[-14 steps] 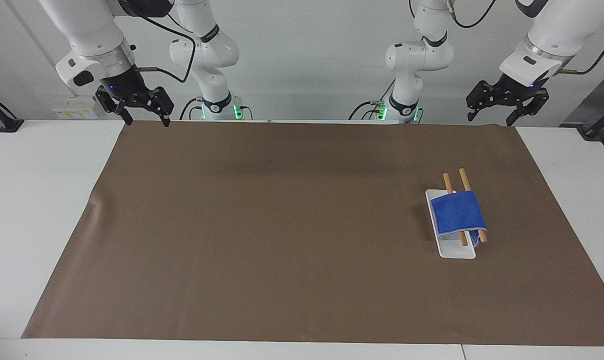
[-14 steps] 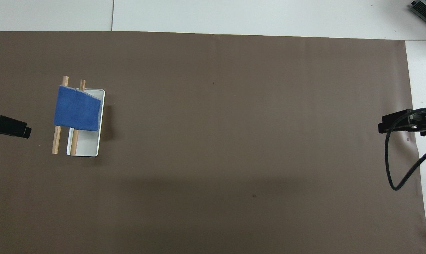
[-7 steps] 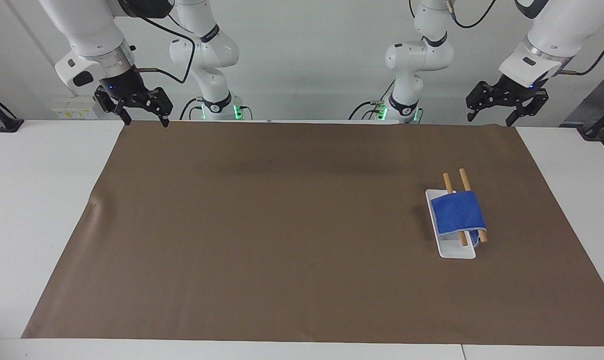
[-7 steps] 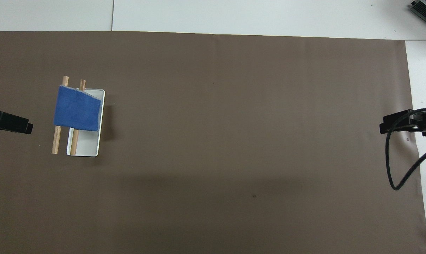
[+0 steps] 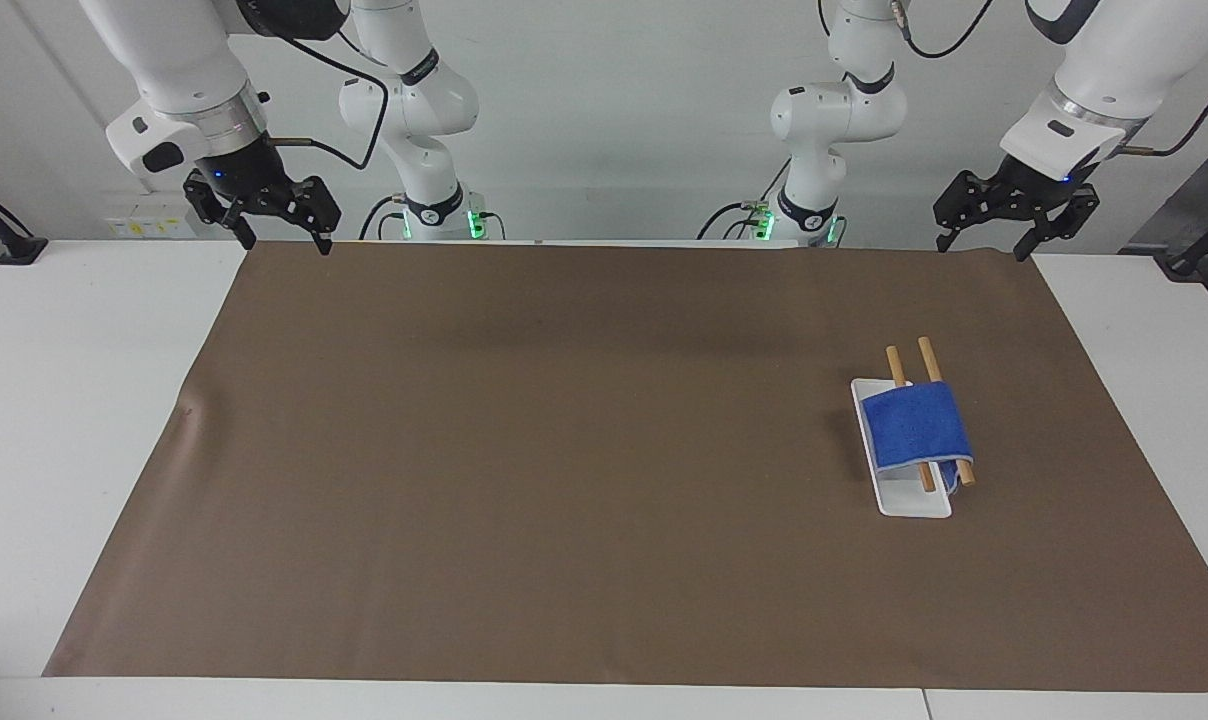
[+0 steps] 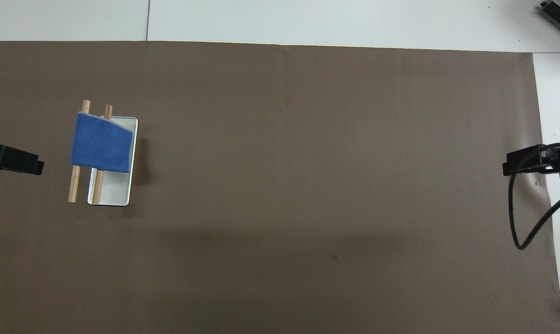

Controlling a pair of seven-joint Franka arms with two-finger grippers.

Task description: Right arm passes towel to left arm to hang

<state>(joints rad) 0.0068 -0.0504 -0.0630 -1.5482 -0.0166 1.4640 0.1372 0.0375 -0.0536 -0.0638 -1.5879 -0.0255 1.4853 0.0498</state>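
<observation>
Blue towel (image 5: 916, 427) (image 6: 102, 149) hangs draped over two wooden dowels (image 5: 930, 372) (image 6: 75, 183), one on a white tray (image 5: 909, 499) (image 6: 114, 191) and one beside it, at right of centre in your facing view, on the brown mat (image 5: 564, 450) (image 6: 308, 185). Your left gripper (image 5: 1012, 243) (image 6: 14, 161) hovers at the upper right of that frame, fingers spread and empty. Your right gripper (image 5: 282, 238) (image 6: 537, 162) hovers at the upper left, over the mat's corner, fingers likewise spread and empty. Both arms are waiting, well apart from the towel.

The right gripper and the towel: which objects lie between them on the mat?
None. The overhead view shows only bare brown mat between the right gripper and the towel, which is draped over two wooden rods.
</observation>
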